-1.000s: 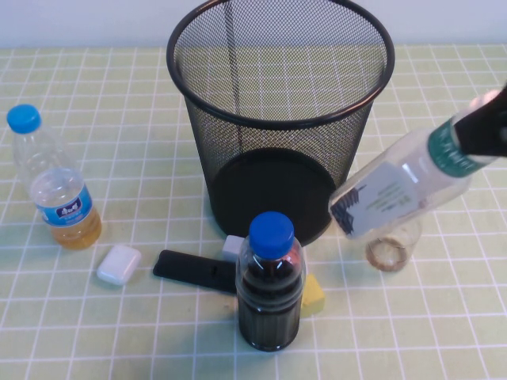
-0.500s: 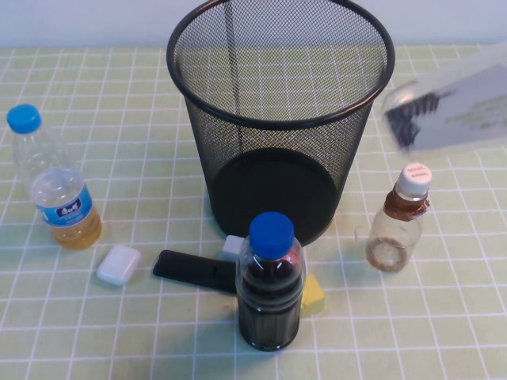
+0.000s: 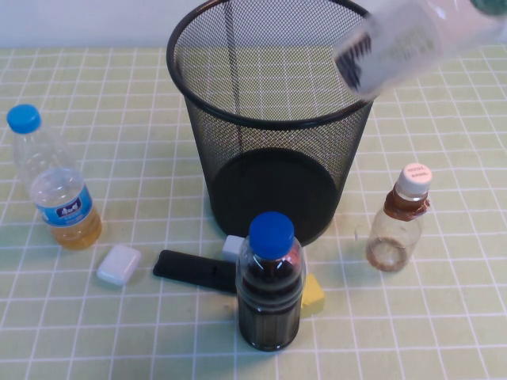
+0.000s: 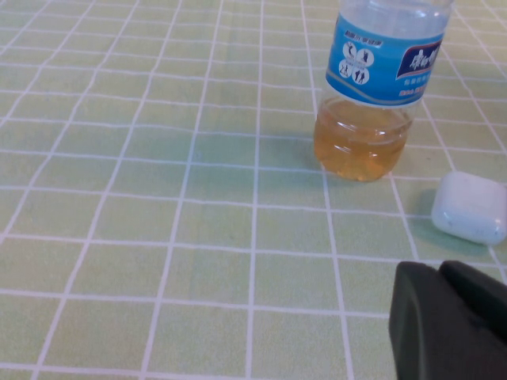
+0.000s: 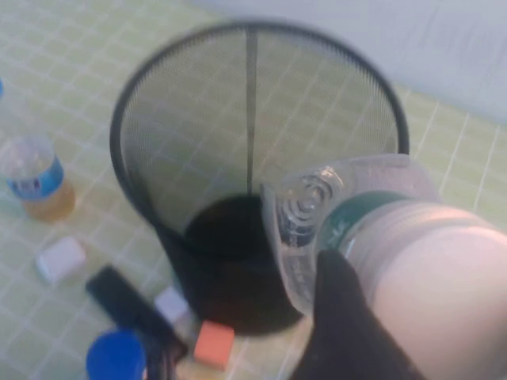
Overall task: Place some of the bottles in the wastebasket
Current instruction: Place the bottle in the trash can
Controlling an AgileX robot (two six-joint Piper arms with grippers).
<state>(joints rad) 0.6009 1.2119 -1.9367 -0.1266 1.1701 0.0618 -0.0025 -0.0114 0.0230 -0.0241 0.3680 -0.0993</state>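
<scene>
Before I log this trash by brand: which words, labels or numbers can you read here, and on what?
None can be read.
Yellowish-liquid bottle: blue label with white characters and round icons, too blurred.
Small brown-necked bottle: cap print too small.
Green-labelled bottle, held over the wastebasket by the right gripper: label motion-blurred.
Left gripper, low over the table: unmarked.

- Wastebasket (image 3: 277,134): black wire mesh, matt.
- Held bottle (image 3: 412,39): clear glossy plastic, paper-like label.
- Small case (image 3: 119,264): smooth white plastic.
- Tablecloth (image 3: 119,95): matt green check.
</scene>
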